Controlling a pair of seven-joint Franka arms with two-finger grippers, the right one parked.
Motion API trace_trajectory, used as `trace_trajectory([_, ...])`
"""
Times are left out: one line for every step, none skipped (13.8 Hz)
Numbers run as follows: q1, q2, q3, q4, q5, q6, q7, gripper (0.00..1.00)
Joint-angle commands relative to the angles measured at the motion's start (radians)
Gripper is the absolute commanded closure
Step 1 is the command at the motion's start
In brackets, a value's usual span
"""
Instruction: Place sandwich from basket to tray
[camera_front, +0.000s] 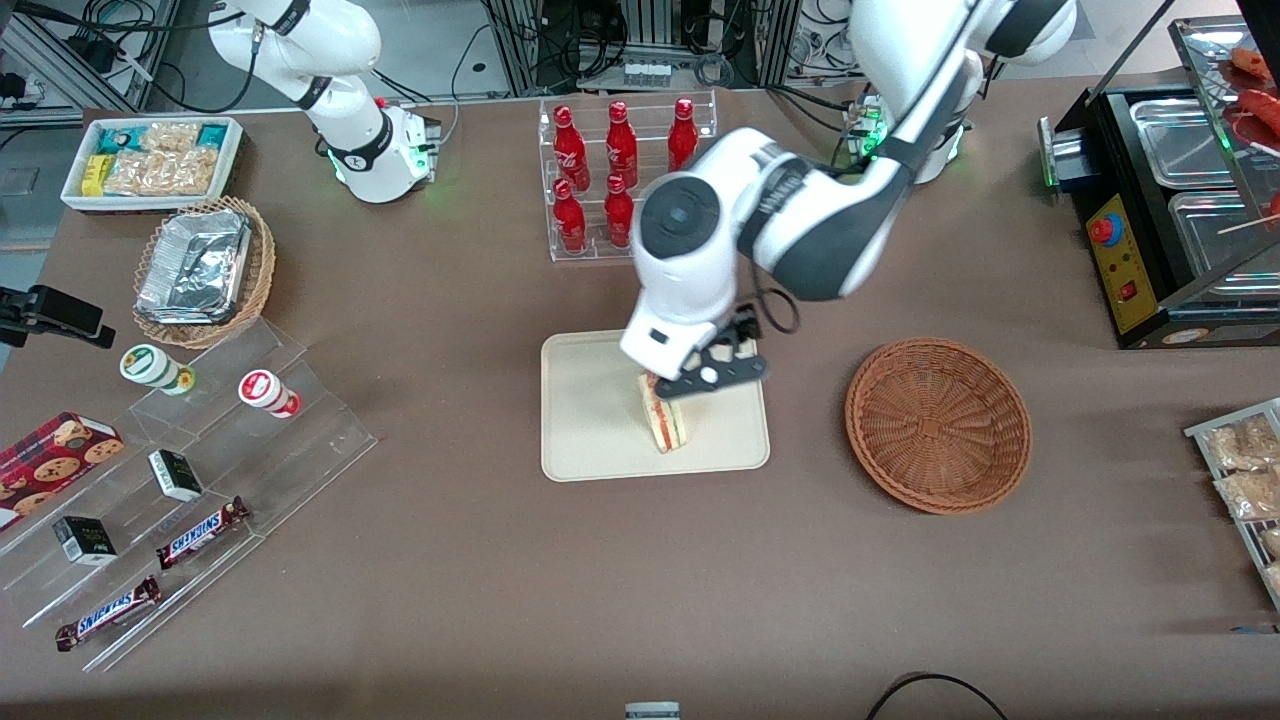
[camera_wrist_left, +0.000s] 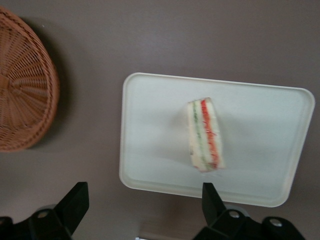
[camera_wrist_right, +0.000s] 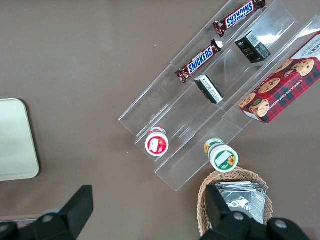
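Toward the parked arm's end of the brown table (camera_front: 480, 560), a white bin of snack packets (camera_front: 152, 160) stands beside a tan wicker basket holding silver foil (camera_front: 203, 270). Nearer the front camera, a clear acrylic stepped display (camera_front: 190, 500) carries two small round tubs, small dark boxes, a red cookie box and two Snickers bars (camera_front: 203, 532).

At mid-table, a clear rack of red bottles (camera_front: 620, 175) stands farther from the front camera than the flat cream-beige rectangular plastic tray (camera_front: 590, 440). The triangular pale-bread sandwich wedge (camera_front: 664, 422), red and green filling showing along its cut edge, rests on the tray's surface (camera_wrist_left: 160, 135), inside the rim (camera_wrist_left: 205, 135).

The left arm's black two-finger gripper (camera_front: 712, 372) hangs above the tray, over the sandwich. Its fingers (camera_wrist_left: 75, 202) are spread wide, holding nothing, clear of the sandwich.

Beside the tray, toward the working arm's end, sits the round shallow reddish-brown wicker basket (camera_front: 938, 425), with nothing in it (camera_wrist_left: 22, 85). A black warming appliance with steel pans (camera_front: 1165, 210) stands at that end.
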Motion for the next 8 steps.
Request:
trace_trajectory([0.122, -0.122, 0.0, -0.132, -0.037, -0.021, 0.213, 0.0])
trace_trajectory([0.166, -0.163, 0.001, -0.179, -0.035, -0.014, 0.253, 0.0])
trace_trajectory([0.237, -0.187, 0.0, -0.212, -0.035, -0.012, 0.331, 0.0])
trace_trajectory([0.282, -0.205, -0.002, -0.229, -0.038, -0.023, 0.458, 0.0])
trace_trajectory([0.314, -0.239, 0.003, -0.262, -0.043, -0.029, 0.576, 0.0])
trace_trajectory([0.361, -0.269, 0.003, -0.295, -0.043, -0.029, 0.636, 0.0])
trace_trajectory([0.403, -0.306, 0.0, -0.325, -0.043, -0.031, 0.687, 0.0])
trace_trajectory([0.418, -0.341, 0.001, -0.351, -0.043, -0.035, 0.751, 0.0])
